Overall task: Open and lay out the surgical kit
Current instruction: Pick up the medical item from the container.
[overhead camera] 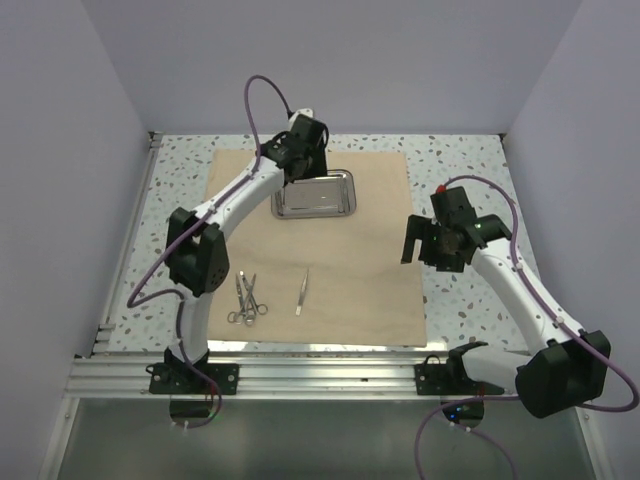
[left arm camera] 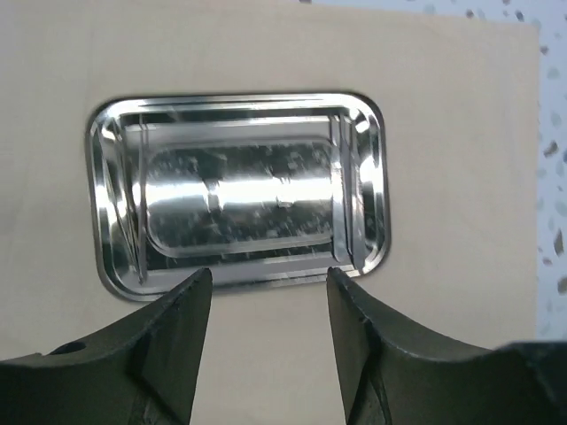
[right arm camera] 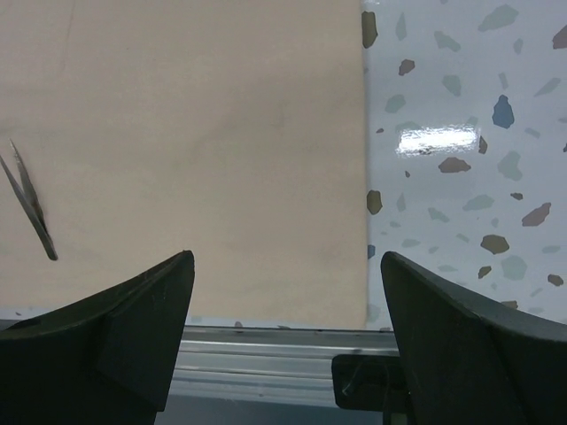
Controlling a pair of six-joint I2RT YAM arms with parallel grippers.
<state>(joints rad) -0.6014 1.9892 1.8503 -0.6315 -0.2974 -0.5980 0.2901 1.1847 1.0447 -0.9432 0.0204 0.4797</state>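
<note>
Surgical kit looks laid out, judging by how things lie. Cloth wrap (overhead camera: 365,280) is opened flat on the speckled surface (overhead camera: 460,160), no folds seen, covering most of the middle. Tray (overhead camera: 315,193) sits on the far middle part of the cloth, right way up, empty, shiny. Forceps (overhead camera: 246,298), two it seems, lie on the near left part of the cloth, close together, maybe touching at the ring ends; too small to tell. Tweezers (overhead camera: 302,292) lie just to their right, apart from them. All tools are well apart from the tray.

Left pincer (left arm camera: 268,279) hangs above the tray at its far left side, fingers apart, nothing between them, not touching the tray as far as the wrist view shows. Right pincer (right arm camera: 285,258) is spread wide, empty, hovering over the cloth's right edge where it meets bare surface; tweezers show at the far left of its view.

Left to do, my guess: little. Maybe separate the forceps if they overlap, then pull both arms back. Whether tools belong in the tray or on the cloth, the task sentence doesn't say.

Around: metal rail (overhead camera: 320,372) along the near edge, purple cables (overhead camera: 249,100) looping off both arms, plain walls. In the way: left arm (overhead camera: 235,198) has its elbow near the forceps, so a retreat could brush them. Nothing sits between the right pincer and the cloth.
</note>
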